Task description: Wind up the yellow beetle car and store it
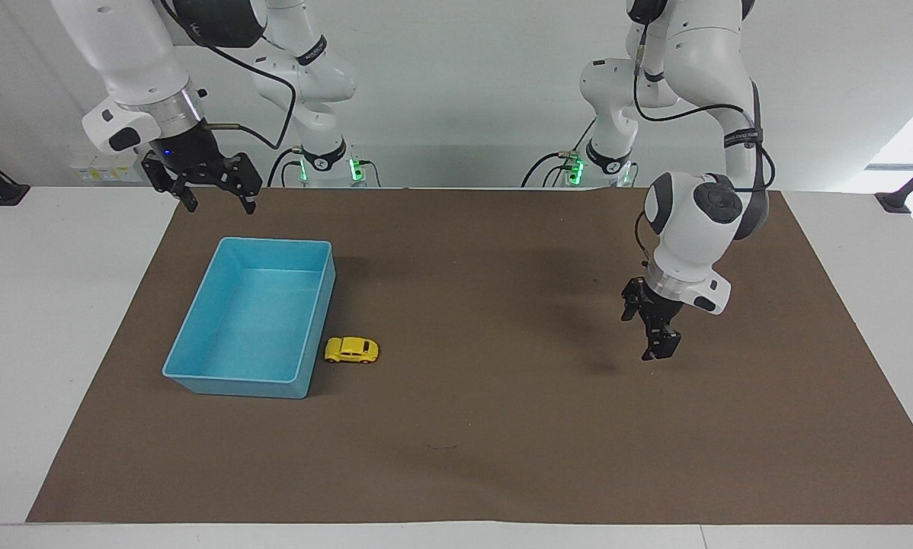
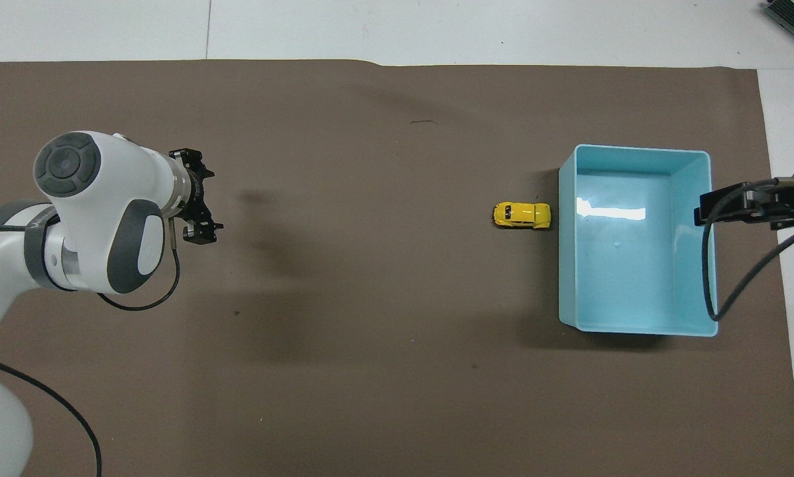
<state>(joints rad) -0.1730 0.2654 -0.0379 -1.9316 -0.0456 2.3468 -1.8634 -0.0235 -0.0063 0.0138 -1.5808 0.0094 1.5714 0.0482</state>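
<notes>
The left gripper (image 1: 661, 345) hangs low over bare brown mat (image 1: 502, 427) toward the left arm's end of the table, wrist bent downward, its fingers spread and holding nothing. The right gripper (image 1: 214, 197) waits raised over the mat's edge, at the blue tray's (image 1: 197, 366) 12 o'clock in the facing view, fingers spread too. The tray holds nothing. The yellow beetle car (image 1: 352, 350) (image 2: 521, 215) sits on the mat just beside the tray's wall, at its 3 o'clock in the facing view.

Bright, even overhead light; soft shadows on the brown mat (image 1: 502, 427); glare inside the blue tray (image 2: 635, 265); sharp focus
</notes>
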